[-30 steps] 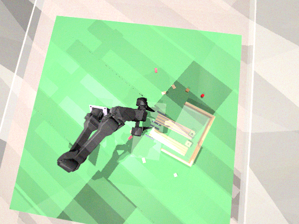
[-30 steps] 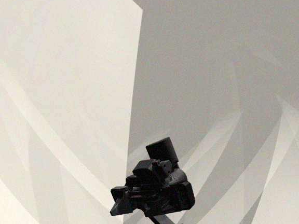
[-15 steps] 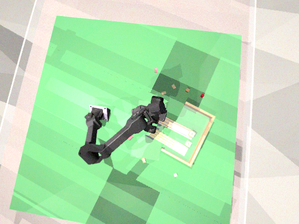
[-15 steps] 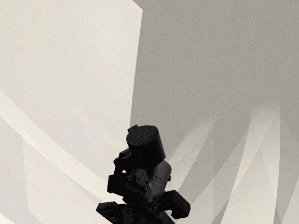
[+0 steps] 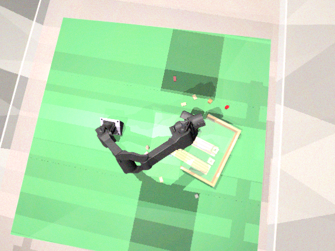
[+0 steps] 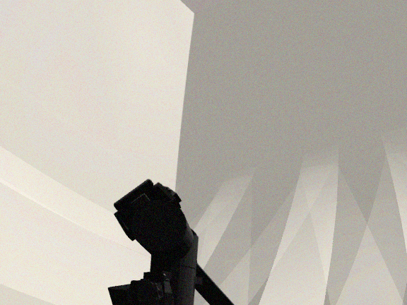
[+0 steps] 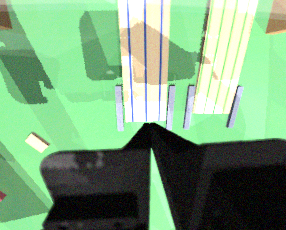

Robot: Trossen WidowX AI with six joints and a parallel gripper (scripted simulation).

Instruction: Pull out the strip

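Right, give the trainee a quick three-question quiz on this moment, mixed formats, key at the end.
1. True or false: the gripper stands wide open.
2. How many lined strips lie inside the wooden frame?
3. In the wrist view, the fingertips meet at the near end of: A) the blue-lined strip; B) a loose cube; C) the frame's far wall.

Key: 1 false, it is shut. 2 two. 3 A.

Arm [image 5: 163,152] stretched low, fingers fully closed together
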